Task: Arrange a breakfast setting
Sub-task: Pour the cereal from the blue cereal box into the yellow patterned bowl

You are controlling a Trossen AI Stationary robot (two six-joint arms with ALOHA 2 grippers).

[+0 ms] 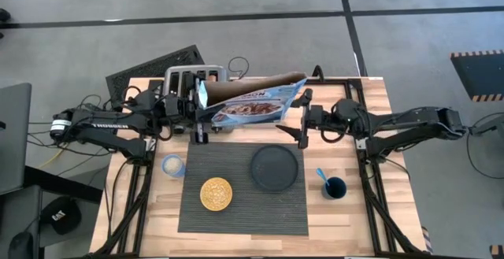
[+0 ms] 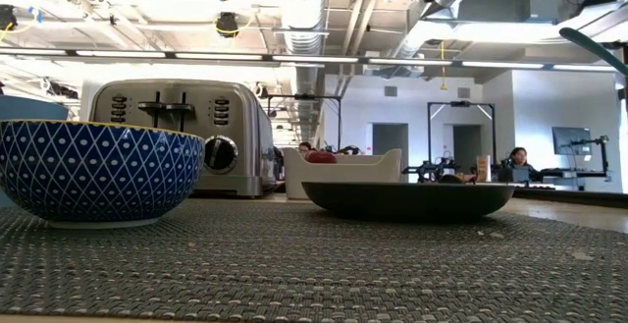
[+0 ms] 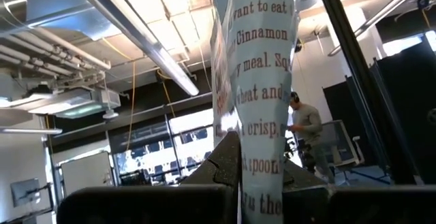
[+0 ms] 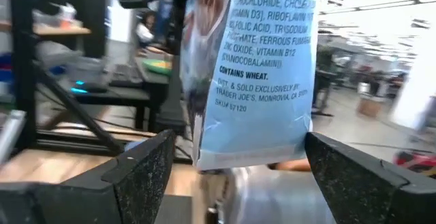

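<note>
The breakfast setting lies on the dark grey ribbed placemat [image 1: 242, 212] at the front centre of the bench [image 1: 378, 117]. The left tool [image 1: 199, 105] is clenched on one end of the blue cereal bag [image 1: 253, 105], which hangs lengthwise above the bench's rear half. The right tool [image 1: 302, 119] stands at the bag's other end, released, its fingers [image 4: 136, 173] spread to either side of the bag edge without contact.

The left wrist view shows the bag panel pinched between that arm's fingers [image 3: 225, 166]; the high view does not resolve this grip. The high view alone gives the layout: the bowl of cereal lies on the placemat's left part, the dark round plate [image 1: 275, 167] on its right rear part, the small bowl [image 1: 172, 165] just off its left edge, and the dark blue cup [image 1: 335, 187] with the blue-handled spoon [image 1: 323, 175] in it off its right edge. The low view shows the cereal bowl's blue pattern, which the high view does not show.

The toaster [image 1: 195, 78] stands at the bench's rear edge behind the bag. The placemat's front right part and the bench's front corners are open.
</note>
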